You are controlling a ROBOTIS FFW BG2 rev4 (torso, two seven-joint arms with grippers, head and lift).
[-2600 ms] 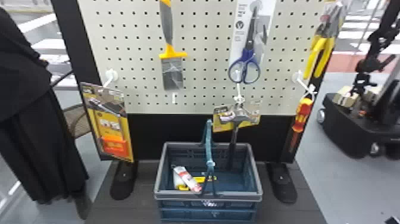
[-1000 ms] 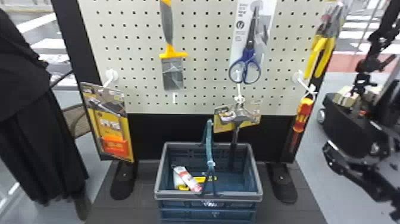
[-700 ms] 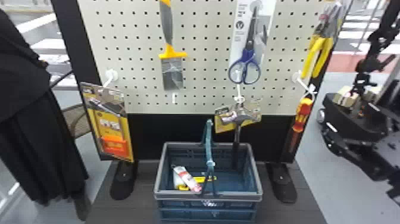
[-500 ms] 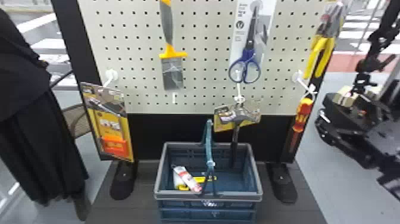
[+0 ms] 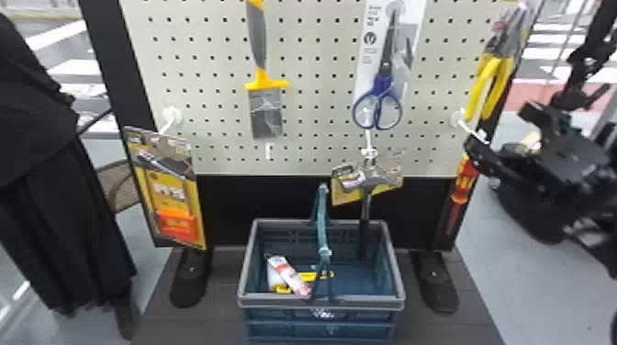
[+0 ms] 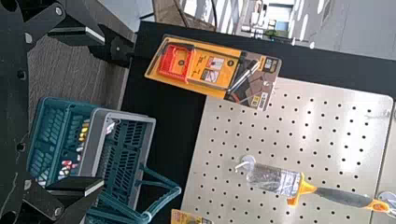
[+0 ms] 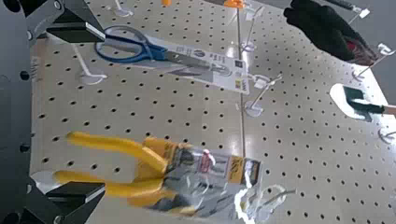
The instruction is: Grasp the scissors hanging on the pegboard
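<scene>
The scissors (image 5: 377, 103) have blue handles and dark blades. They hang on a white card high on the pegboard (image 5: 312, 55), right of centre. My right arm (image 5: 551, 167) stands off the board's right edge, below and to the right of the scissors. Its wrist view faces the board: the right gripper (image 7: 79, 112) is open, the scissors (image 7: 140, 46) lie just beyond one finger (image 7: 77, 28), and yellow-handled pliers (image 7: 121, 163) hang ahead of the gap. My left gripper (image 6: 79, 112) is open and holds nothing, low and away from the board.
A yellow-and-grey scraper (image 5: 264, 87) hangs left of the scissors, and a hammer (image 5: 367, 183) hangs below them. A packaged orange tool set (image 5: 167, 188) hangs at the lower left. A blue-grey basket (image 5: 321, 300) sits on the table below. A dark garment (image 5: 41, 183) hangs at the left.
My right arm has come in from the right edge and moved up and left, close to the pegboard's right side. The scissors and other tools hang as before.
</scene>
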